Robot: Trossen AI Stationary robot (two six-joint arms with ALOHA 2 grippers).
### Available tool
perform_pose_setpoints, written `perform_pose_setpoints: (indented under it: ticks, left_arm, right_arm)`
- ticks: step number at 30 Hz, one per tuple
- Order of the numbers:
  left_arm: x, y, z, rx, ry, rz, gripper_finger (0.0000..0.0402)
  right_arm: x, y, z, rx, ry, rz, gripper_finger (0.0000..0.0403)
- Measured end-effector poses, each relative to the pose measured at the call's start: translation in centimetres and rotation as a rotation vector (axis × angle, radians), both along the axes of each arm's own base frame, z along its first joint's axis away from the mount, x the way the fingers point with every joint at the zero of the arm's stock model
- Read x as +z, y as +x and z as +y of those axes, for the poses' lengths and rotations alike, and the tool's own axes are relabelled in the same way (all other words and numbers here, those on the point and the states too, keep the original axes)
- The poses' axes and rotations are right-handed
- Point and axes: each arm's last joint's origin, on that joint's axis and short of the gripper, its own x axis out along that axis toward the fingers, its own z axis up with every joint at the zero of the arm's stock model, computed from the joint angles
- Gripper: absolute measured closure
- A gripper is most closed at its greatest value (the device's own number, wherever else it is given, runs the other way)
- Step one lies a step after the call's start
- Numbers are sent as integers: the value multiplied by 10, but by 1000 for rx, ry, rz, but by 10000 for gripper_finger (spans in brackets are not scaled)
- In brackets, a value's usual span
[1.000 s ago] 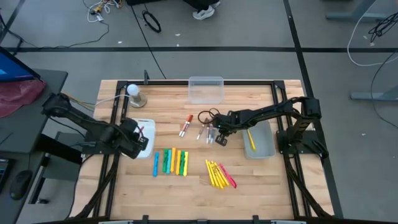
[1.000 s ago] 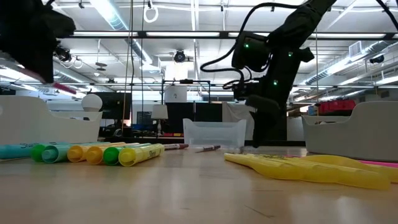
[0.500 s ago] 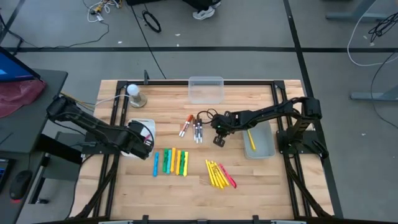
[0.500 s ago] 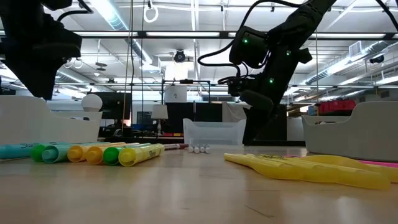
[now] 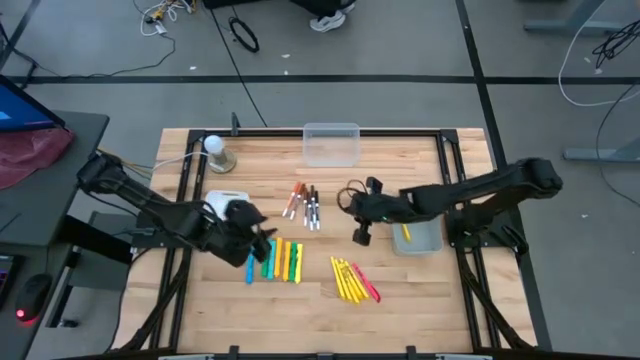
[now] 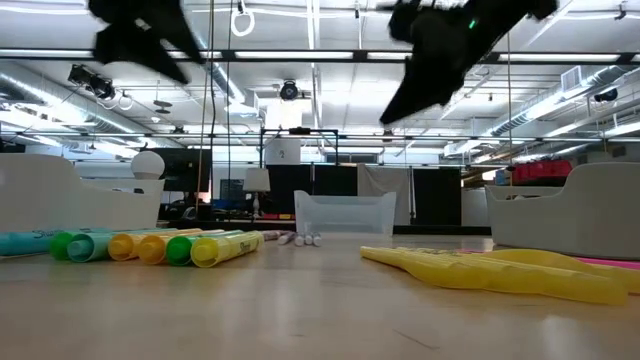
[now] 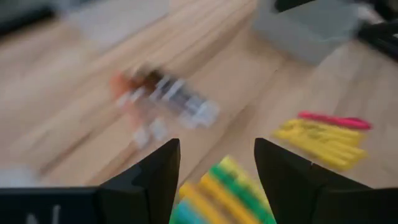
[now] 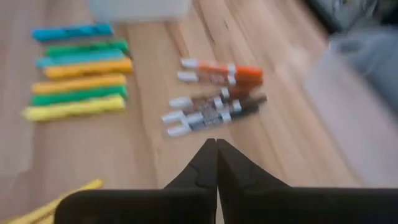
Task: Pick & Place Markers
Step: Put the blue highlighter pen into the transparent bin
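Observation:
Chunky blue, green, yellow and orange markers (image 5: 275, 260) lie side by side on the wood left of centre. Thin white markers (image 5: 303, 203) with red or black caps lie together farther back. Slim yellow and red markers (image 5: 352, 280) lie near centre. My left gripper (image 5: 262, 236) hangs open above the chunky row's left end (image 7: 230, 186), nothing between its fingers. My right gripper (image 5: 360, 236) is shut and empty, raised beside the grey bin (image 5: 428, 240), right of the thin markers (image 8: 214, 99).
A white bin (image 5: 222, 200) stands by the left arm. The grey bin holds a yellow marker (image 5: 405, 232). A clear tub (image 5: 331, 143) sits at the far edge and a round lamp-like object (image 5: 216, 152) at the far left. Black frame rails run along both table sides.
My left gripper has gone from over the white bin toward the table's right and near edge, to above the chunky markers; a pink stick seen at it in the low view is gone. My right gripper swept the black-capped thin markers left beside the red-capped ones, then rose.

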Motion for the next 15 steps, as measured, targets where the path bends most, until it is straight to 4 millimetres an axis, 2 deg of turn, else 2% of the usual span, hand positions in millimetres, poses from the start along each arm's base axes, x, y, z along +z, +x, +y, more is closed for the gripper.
perform_pose_setpoints:
  ticks: [3,6,10,15]
  left_arm:
    - [-8,16,-10,-53,98,-21,201]
    - [-25,31,-17,-80,117,15,211]
    - [-41,47,-34,-181,-14,100,227]
    - [-45,59,-68,-264,-221,235,253]
  right_arm:
    - [11,-7,17,64,-67,-41,399]
    - [14,-9,32,114,-101,-69,399]
    - [10,-9,46,175,-121,-62,399]
    - [2,-9,49,218,-160,-83,399]
